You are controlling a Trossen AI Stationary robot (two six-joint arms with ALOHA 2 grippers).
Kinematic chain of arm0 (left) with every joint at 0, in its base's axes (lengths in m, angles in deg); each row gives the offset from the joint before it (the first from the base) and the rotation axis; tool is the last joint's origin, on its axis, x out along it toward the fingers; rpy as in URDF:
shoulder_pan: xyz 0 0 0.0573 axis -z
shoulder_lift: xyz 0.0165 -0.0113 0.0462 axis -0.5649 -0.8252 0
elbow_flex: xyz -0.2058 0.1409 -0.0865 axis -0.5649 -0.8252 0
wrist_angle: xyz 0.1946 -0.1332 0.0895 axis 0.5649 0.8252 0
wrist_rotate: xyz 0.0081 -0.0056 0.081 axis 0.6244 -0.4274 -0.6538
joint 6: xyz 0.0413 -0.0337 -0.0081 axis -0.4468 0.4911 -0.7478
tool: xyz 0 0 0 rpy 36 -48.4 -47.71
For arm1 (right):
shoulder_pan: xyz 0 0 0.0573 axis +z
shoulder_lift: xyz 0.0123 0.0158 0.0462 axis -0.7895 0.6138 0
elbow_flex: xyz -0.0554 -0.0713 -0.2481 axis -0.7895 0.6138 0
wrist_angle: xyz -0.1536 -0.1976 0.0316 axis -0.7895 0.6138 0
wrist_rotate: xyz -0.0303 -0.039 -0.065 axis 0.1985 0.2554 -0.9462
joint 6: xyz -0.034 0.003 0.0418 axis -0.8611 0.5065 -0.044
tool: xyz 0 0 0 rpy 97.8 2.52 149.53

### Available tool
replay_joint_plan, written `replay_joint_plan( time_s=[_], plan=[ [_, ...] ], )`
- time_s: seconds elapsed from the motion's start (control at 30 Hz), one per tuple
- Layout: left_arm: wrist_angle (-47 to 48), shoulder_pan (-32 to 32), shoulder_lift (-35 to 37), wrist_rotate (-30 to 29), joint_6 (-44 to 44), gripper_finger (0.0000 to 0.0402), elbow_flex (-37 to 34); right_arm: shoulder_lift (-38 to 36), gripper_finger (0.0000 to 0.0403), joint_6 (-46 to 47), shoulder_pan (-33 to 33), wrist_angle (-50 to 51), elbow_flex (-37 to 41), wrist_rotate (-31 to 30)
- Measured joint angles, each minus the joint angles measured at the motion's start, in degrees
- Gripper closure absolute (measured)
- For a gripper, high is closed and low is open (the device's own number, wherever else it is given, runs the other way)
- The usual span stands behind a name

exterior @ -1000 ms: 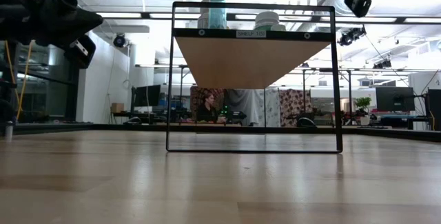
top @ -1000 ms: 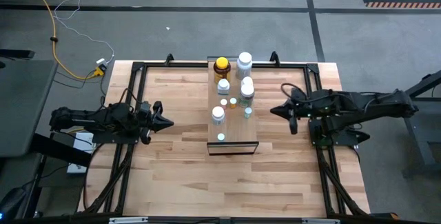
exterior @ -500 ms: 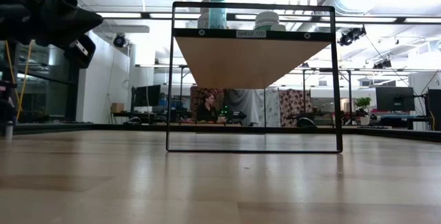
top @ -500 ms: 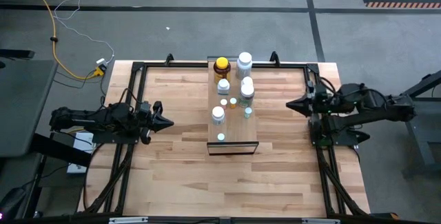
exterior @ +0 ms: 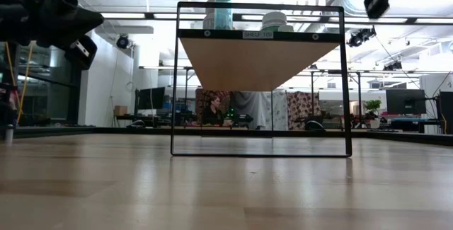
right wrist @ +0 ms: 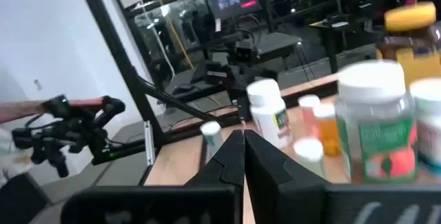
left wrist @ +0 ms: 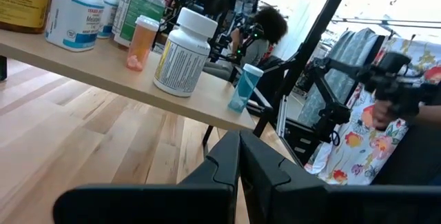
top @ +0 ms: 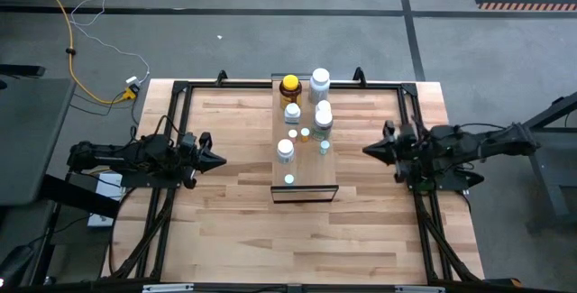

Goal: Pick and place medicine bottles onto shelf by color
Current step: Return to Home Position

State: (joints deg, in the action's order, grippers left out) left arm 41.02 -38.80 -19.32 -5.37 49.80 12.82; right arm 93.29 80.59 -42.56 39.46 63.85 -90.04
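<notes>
The shelf point(top: 305, 169) is a narrow wooden board raised on a black frame point(exterior: 345, 81) at the table's middle. Several medicine bottles stand on it: an amber one with a yellow cap point(top: 289, 86), white ones point(top: 319, 79) point(top: 285, 150), a tiny orange one point(top: 305, 134) and a greenish one point(top: 324, 147). My left gripper point(top: 221, 160) hangs level, left of the shelf, shut and empty, its fingers point(left wrist: 239, 141) pointing at the shelf. My right gripper point(top: 367, 150) hangs level, right of the shelf, shut and empty point(right wrist: 242, 138).
A black tube frame point(top: 180, 90) runs round the butcher-block tabletop point(top: 234, 221). Bare wood lies on both sides of the shelf and toward the near edge. Beyond the table, a room with screens and a seated person point(exterior: 214, 110) shows.
My right gripper first drew back toward the table's right edge, rising and tipping up to level. Then it came down again, a little toward the shelf and the near edge. It has stayed shut. The bottles have not moved.
</notes>
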Motion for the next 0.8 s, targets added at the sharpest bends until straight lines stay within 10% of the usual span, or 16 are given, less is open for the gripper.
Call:
replay_joint_plan(
  time_s=[0.8],
  plan=[
    [-0.13,0.00,0.00,-0.20,0.00,0.0401,0.00,-21.46,0.0403,1.92,-2.98,-6.28,24.55,-8.79]
  ],
)
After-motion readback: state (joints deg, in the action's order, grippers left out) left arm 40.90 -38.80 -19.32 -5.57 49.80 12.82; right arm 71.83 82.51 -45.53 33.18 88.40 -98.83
